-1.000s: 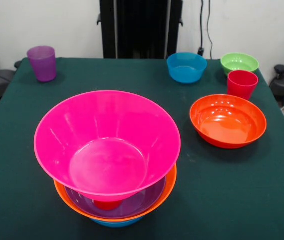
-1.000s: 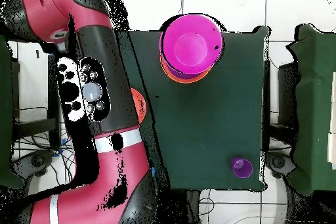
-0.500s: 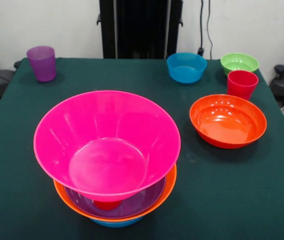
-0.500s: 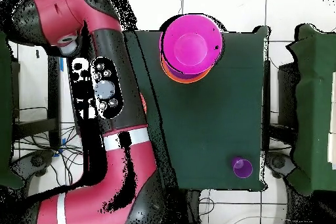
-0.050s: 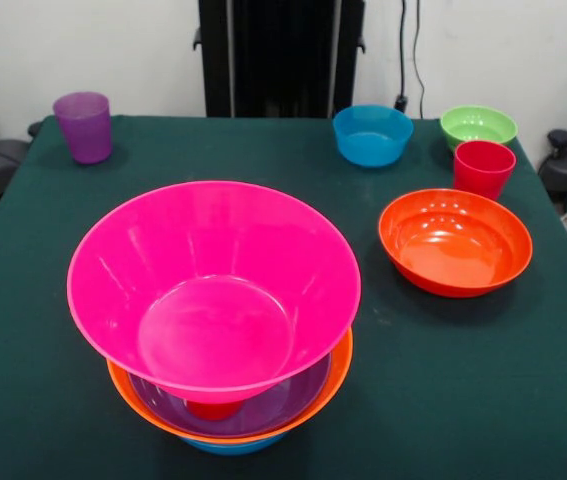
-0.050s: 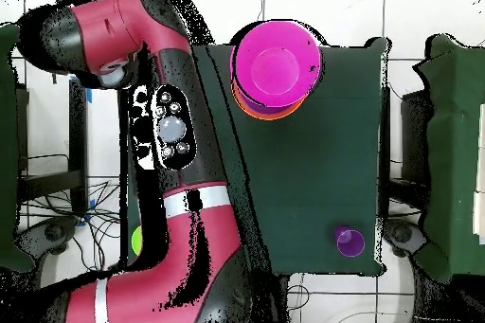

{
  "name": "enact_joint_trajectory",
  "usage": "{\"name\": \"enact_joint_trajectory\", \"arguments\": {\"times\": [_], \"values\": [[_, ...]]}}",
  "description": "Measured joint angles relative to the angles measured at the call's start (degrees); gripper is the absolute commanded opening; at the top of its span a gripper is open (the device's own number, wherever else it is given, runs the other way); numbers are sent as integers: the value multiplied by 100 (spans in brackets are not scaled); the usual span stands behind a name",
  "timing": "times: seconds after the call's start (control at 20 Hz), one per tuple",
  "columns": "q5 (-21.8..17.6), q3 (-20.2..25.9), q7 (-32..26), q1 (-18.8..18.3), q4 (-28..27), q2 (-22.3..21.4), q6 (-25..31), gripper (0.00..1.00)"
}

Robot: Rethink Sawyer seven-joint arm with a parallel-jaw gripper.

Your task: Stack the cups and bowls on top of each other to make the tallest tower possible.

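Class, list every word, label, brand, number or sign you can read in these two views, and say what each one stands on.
None: no readable text shows on the pink bowl, the other bowls, the cups, the table or the arm.

Green table (image 5: 53, 250) — bowls (image 5: 455, 240), cups (image 5: 83, 126).
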Motion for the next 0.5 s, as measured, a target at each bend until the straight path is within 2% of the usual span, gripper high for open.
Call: {"name": "enact_joint_trajectory", "arguments": {"times": [0.5], "values": [[26, -15, 0, -247, 1232, -509, -768, 100]]}}
